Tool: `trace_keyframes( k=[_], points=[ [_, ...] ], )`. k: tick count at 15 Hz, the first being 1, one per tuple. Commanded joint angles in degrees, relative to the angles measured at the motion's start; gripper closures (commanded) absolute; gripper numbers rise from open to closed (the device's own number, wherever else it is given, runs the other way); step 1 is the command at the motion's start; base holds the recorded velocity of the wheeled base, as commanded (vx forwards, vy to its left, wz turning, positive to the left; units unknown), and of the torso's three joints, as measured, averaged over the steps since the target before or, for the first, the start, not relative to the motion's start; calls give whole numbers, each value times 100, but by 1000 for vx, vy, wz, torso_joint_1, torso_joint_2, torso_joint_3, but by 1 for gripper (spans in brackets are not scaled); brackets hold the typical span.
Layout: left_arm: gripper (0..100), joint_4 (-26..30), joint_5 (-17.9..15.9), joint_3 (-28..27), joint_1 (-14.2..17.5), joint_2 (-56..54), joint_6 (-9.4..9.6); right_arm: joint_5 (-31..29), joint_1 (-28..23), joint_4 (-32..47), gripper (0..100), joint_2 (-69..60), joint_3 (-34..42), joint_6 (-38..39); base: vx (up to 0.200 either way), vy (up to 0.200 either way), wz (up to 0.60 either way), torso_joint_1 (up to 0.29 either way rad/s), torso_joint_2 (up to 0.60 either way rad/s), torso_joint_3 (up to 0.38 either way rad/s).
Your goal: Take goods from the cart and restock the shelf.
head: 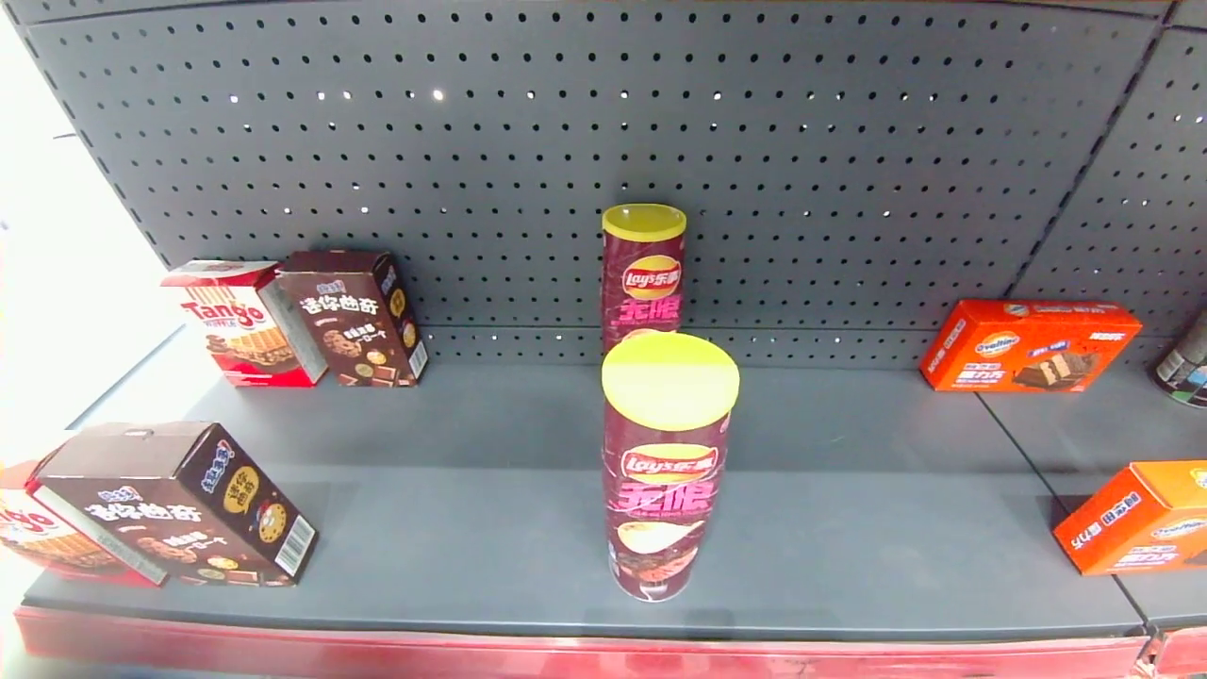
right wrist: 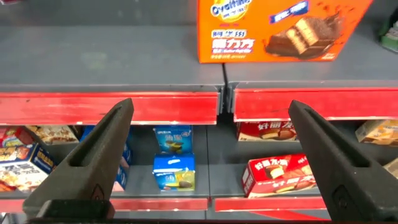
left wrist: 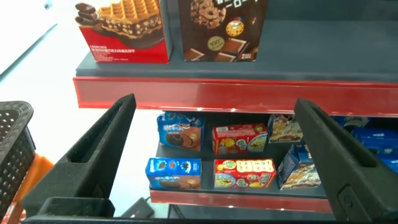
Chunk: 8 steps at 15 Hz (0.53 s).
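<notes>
Grey shelf (head: pixel 849 490) bears 2 chip cans (head: pixel 665 471); boxes (head: pixel 1028 344).

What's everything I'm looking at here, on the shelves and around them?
chip cans: two, maroon, yellow lids, centre of the grey shelf, one behind the other.
cookie boxes: two, brown, left, front and back.
wafer boxes: two, red and white, left of each cookie box.
orange boxes: two, orange, right side, front and back.
small boxes: several, blue and red, lower shelves.
basket: one, black, below shelf level.
left gripper: one, black, open, before the shelves.
right gripper: one, black, open, before the shelves.
</notes>
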Motion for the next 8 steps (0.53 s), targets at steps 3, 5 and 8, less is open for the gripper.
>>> trace_keyframes(
  k=[3,5,8],
  points=[
    [0,-2,-3,-4,1,-4,1,-2,0,-4,0,4,1,0,0,0,0,0,0,0],
    [0,-2,-3,5,1,5,10,-2,0,-4,0,4,1,0,-100,0,0,1,1,-1],
    [0,-2,6,-4,1,5,1,-2,0,-4,0,4,1,0,0,0,0,0,0,0]
  ],
)
